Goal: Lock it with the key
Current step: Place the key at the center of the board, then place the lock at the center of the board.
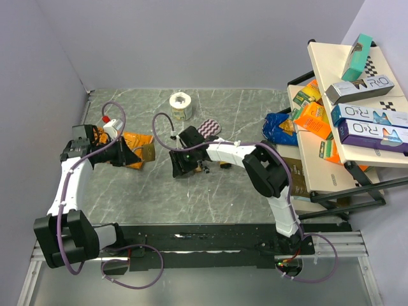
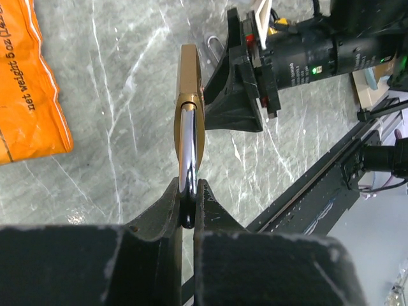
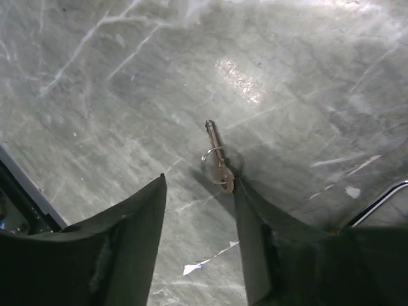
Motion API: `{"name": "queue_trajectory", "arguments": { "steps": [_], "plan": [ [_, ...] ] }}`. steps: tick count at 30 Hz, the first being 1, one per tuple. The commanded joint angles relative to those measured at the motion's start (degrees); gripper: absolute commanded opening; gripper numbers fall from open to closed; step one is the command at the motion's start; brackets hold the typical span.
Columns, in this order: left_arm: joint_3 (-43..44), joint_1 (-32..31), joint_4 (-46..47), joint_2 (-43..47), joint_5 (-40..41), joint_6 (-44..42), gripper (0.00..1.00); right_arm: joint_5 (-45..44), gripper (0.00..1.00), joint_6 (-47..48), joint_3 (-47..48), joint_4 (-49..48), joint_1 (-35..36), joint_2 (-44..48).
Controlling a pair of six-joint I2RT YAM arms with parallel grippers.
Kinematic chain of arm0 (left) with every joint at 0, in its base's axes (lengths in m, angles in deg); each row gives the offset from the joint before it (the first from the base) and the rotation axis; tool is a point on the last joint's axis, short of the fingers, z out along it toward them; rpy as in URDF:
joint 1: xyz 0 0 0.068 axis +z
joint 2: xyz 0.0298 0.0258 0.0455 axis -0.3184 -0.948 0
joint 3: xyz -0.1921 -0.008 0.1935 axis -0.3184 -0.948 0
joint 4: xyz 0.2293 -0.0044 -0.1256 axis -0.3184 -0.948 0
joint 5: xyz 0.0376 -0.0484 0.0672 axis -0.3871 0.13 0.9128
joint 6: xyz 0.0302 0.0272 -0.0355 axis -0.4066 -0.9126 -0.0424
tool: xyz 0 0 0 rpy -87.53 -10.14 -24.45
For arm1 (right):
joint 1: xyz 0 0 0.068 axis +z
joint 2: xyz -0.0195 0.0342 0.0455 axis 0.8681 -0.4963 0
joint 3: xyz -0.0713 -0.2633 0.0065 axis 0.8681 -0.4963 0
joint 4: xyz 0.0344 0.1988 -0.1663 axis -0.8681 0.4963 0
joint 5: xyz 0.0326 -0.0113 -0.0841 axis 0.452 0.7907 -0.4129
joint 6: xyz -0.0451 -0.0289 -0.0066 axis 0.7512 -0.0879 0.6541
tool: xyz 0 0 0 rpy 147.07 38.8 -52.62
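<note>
A padlock with a brass body (image 2: 189, 95) and a silver shackle (image 2: 187, 159) is held edge-on above the table. My left gripper (image 2: 187, 194) is shut on the shackle; in the top view the left gripper (image 1: 129, 153) is at the left with the padlock (image 1: 146, 152) pointing right. A small silver key (image 3: 217, 159) on a ring lies flat on the marble table. My right gripper (image 3: 199, 185) is open, low over the table, and its right fingertip (image 3: 241, 191) touches the key's head. In the top view the right gripper (image 1: 185, 163) is at the table's middle.
An orange snack bag (image 1: 135, 141) lies behind the left gripper, also in the left wrist view (image 2: 29, 83). A white tape roll (image 1: 181, 105) and a patterned cloth (image 1: 208, 129) lie farther back. A rack (image 1: 357, 146) with boxes and snack bags stands at the right.
</note>
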Motion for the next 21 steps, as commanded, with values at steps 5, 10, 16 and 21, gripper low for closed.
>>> {"name": "queue_trajectory", "arguments": {
  "steps": [5, 10, 16, 21],
  "plan": [
    [5.23, 0.41, -4.9, -2.82, -8.11, -16.66, 0.01, 4.11, 0.71, 4.99, -0.86, -2.73, -0.65, 7.97],
    [9.72, 0.32, -22.91, -5.38, -13.55, -34.95, 0.01, 15.62, 0.99, 9.85, -10.69, -13.8, -3.89, 19.9],
    [10.43, -0.29, -38.85, -6.35, -18.23, -60.74, 0.01, 30.47, 0.99, 19.06, -12.75, -19.09, -6.8, 25.38],
    [10.07, -6.88, -38.5, -2.22, -16.74, -67.07, 0.01, 36.81, 0.99, 17.41, -12.74, -19.18, -5.75, 25.21]
  ]
}}
